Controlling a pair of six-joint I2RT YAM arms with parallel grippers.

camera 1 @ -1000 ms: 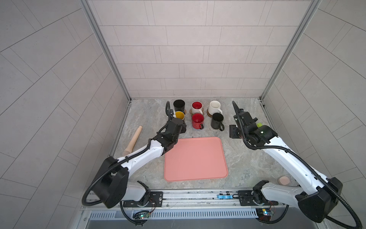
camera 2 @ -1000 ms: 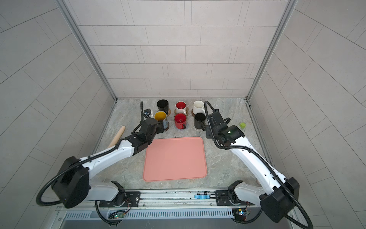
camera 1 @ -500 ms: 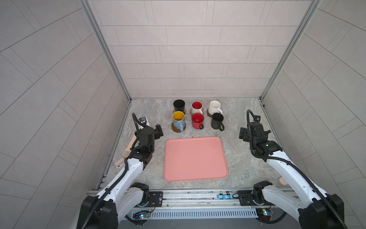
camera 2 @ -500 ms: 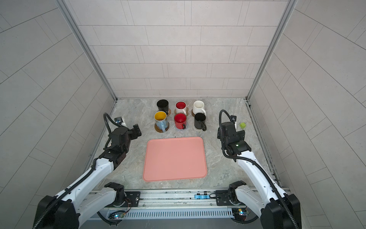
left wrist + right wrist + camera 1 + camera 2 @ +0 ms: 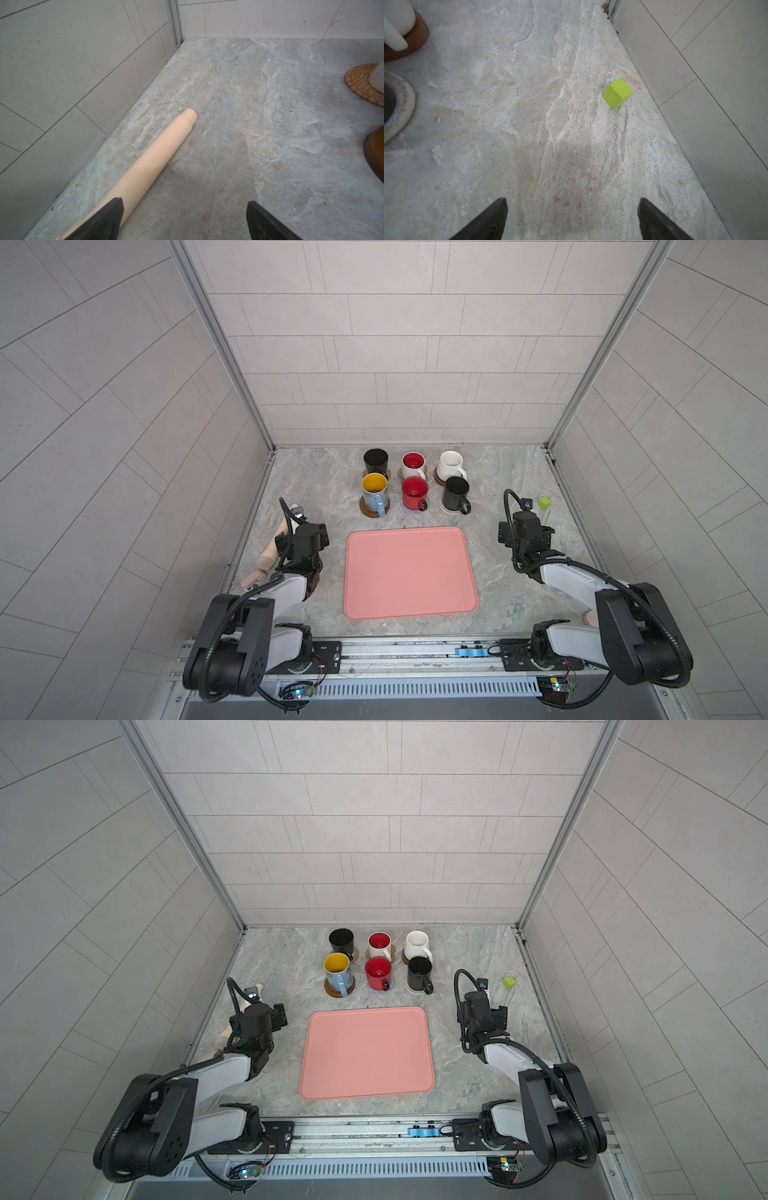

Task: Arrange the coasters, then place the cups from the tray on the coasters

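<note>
Six cups stand in two rows at the back of the table, each on a coaster. The back row is a black cup [image 5: 375,460], a white cup with red inside [image 5: 413,464] and a plain white cup [image 5: 451,463]. The front row is a blue cup with yellow inside [image 5: 375,489] on a dark brown coaster [image 5: 374,513], a red cup [image 5: 414,492] and a second black cup [image 5: 455,493]. The pink tray [image 5: 409,572] lies bare in front of them. My left gripper [image 5: 302,536] [image 5: 185,203] is open left of the tray. My right gripper [image 5: 525,531] [image 5: 572,200] is open right of it. Neither holds anything.
A wooden rolling pin [image 5: 274,547] [image 5: 153,153] lies along the left wall, right beside my left gripper. A small green cube [image 5: 544,502] [image 5: 617,93] sits near the right wall. A pale pink puck [image 5: 590,617] peeks out behind the right arm. Tiled walls enclose three sides.
Both arms have drawn back from the cups toward the front, to either side of the tray. Both grippers have opened wide.
</note>
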